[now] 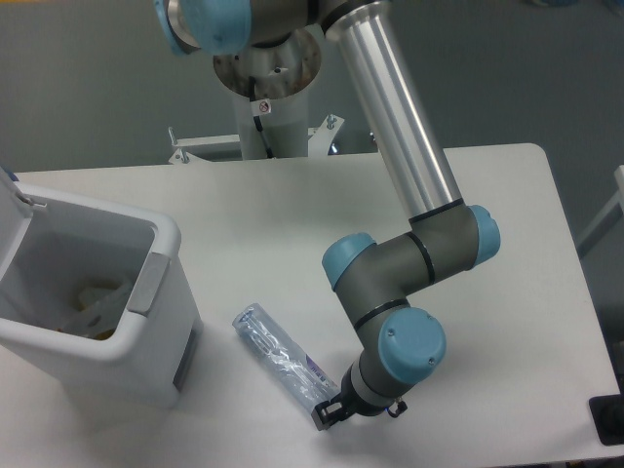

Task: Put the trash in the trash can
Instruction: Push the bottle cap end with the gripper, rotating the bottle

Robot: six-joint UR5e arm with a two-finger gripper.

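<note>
A clear plastic packet is seen lying on the white table (292, 224), set on a diagonal from upper left to lower right. A thin printed label with a touch of purple is visible near its lower end. That lower end is met by the gripper (330, 413), which is brought low to the table at the end of the grey-and-blue arm (400, 292). The dark fingers are placed at the packet's end, but whether they are closed on it or merely standing around it cannot be told — the wrist covers most of the contact.

The trash can (146, 322) is found at the left edge of the view, to the left of the packet and just apart from its upper end. It is a white rectangular bin with a rounded rim and a grey handle panel on the side facing the packet, and its white lid (12, 210) is stood open at the far left. Inside the bin, pale crumpled material (93, 302) can be made out — what it is cannot be determined.

The arm's base column (265, 97) is mounted behind the table's far edge.
</note>
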